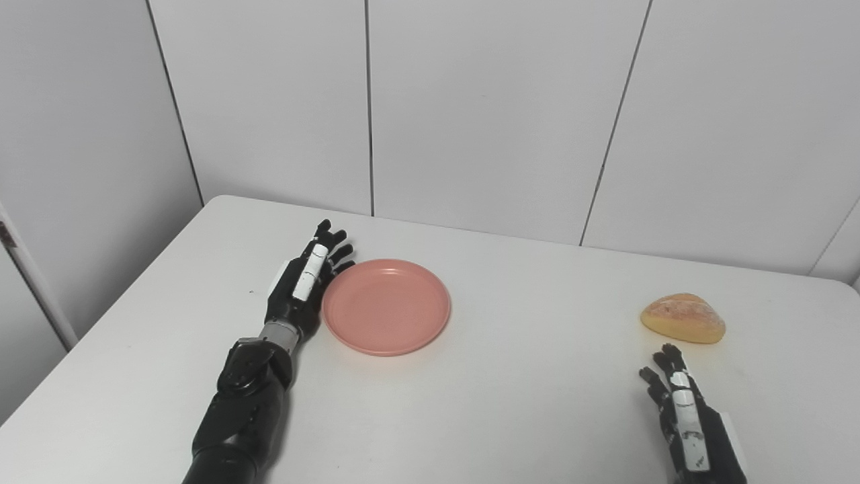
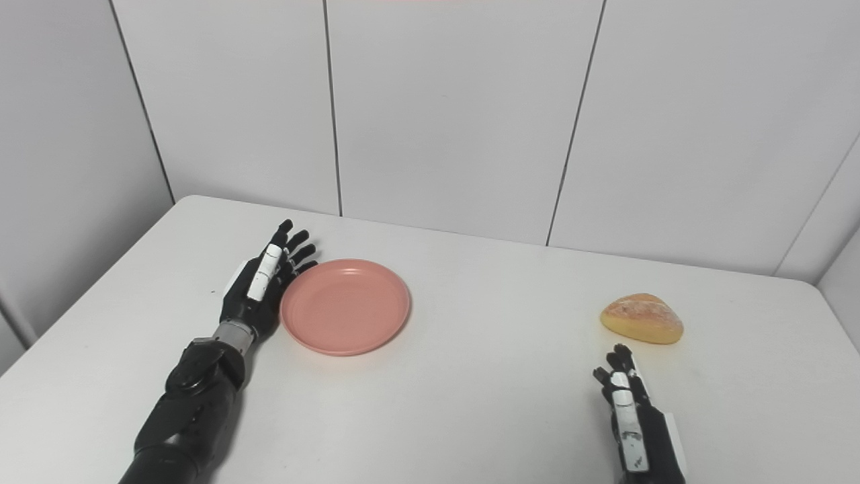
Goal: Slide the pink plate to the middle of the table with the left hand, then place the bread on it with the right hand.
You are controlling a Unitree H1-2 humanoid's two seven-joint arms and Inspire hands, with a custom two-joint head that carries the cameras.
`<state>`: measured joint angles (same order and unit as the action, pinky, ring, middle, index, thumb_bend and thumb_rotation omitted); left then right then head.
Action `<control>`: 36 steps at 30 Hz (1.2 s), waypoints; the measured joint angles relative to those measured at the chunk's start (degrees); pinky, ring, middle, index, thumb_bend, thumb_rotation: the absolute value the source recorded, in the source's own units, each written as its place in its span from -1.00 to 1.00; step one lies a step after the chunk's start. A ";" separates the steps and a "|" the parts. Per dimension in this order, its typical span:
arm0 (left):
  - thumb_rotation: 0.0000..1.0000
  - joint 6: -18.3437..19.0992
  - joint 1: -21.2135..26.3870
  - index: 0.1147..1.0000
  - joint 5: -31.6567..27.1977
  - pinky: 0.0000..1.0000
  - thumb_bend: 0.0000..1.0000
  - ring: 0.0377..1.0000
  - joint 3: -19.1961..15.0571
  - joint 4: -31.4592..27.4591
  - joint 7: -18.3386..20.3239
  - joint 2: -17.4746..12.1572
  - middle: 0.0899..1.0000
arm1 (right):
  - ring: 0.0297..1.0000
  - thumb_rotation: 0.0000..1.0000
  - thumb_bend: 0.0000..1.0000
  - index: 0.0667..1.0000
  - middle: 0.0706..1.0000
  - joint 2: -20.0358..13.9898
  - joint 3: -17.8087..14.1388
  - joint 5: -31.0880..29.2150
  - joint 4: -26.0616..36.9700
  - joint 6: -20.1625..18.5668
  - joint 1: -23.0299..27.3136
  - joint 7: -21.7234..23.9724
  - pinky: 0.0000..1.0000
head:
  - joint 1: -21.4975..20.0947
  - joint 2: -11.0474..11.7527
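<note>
Right of the left hand point(image 1: 302, 286) fingers point(image 1: 334, 243), only the pink plate point(image 1: 386, 306) blocks; bare table point(image 1: 537, 376) lies beyond. Ahead of the right hand point(image 1: 689, 417) fingers point(image 1: 665, 366), the bread point(image 1: 683, 318) stands near

Both arms glossy black with chunky moulded forearm shells, left hand point(image 1: 302, 286) and right hand point(image 1: 692, 423) black too, each carrying a white rectangular strip along the back (right one smudged with dark marks), left wrist a silver-grey metal ring.
</note>
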<state>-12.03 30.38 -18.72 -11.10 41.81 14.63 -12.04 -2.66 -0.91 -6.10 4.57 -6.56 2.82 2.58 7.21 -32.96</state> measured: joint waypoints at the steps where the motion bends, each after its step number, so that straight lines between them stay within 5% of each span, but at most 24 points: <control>1: 0.44 0.01 0.05 1.00 -0.01 0.72 0.81 0.83 0.03 0.03 0.03 0.18 0.88 | 0.81 0.85 0.60 0.90 0.90 0.00 0.00 0.00 0.00 -0.01 0.00 0.00 0.95 | 0.00 0.00; 21: 0.43 -0.39 2.48 0.97 1.99 0.63 0.85 0.79 2.93 2.98 0.07 4.77 0.84 | 0.80 0.84 0.60 0.88 0.89 0.65 0.47 0.47 0.15 -0.35 0.01 -0.18 0.94 | -1.58 -0.53; 36: 0.44 -0.14 2.81 1.00 2.05 0.75 0.74 0.85 3.63 3.11 1.24 6.41 0.89 | 0.80 0.87 0.63 0.88 0.88 2.03 2.13 2.74 0.86 -1.49 0.13 -2.01 0.91 | -8.61 -1.93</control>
<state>-12.16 33.19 -16.67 -7.47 44.92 15.86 -5.63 -0.63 1.21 -3.37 5.43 -8.05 2.95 0.56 -1.41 -34.89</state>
